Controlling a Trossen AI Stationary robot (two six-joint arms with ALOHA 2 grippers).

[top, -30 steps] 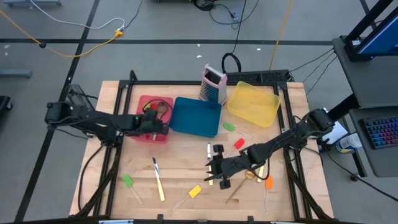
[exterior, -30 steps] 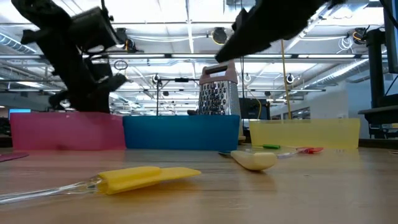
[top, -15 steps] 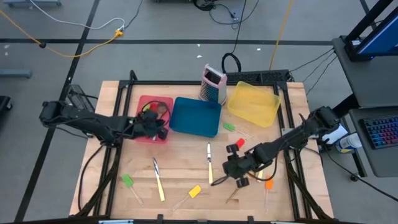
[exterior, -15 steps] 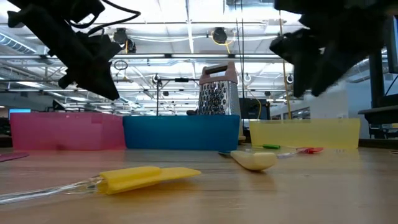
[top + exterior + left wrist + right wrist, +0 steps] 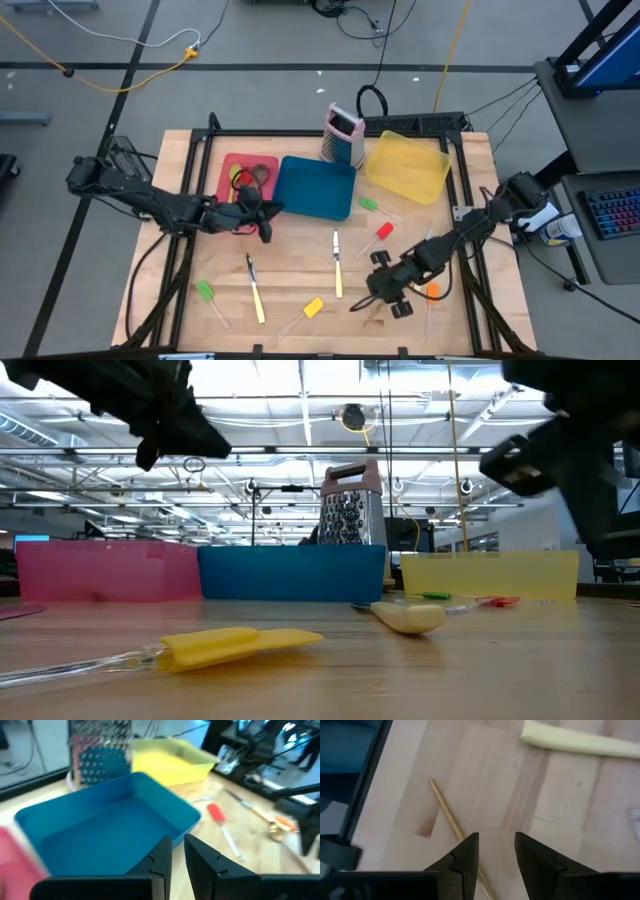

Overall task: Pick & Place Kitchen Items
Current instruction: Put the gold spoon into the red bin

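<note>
Wooden and thin, the spoon handle (image 5: 451, 820) lies on the table right under my right pincer (image 5: 495, 851). Its fingers stand apart, with nothing in them. The spoon looks light and stiff, but it may roll, so I would pinch the stick near its middle. Only the right wrist camera shows the stick running between the fingers. From above, the arm hides most of it. My left pincer (image 5: 175, 855) waits nearly pinched together, with the blue tray (image 5: 100, 820) just ahead of it.
</note>
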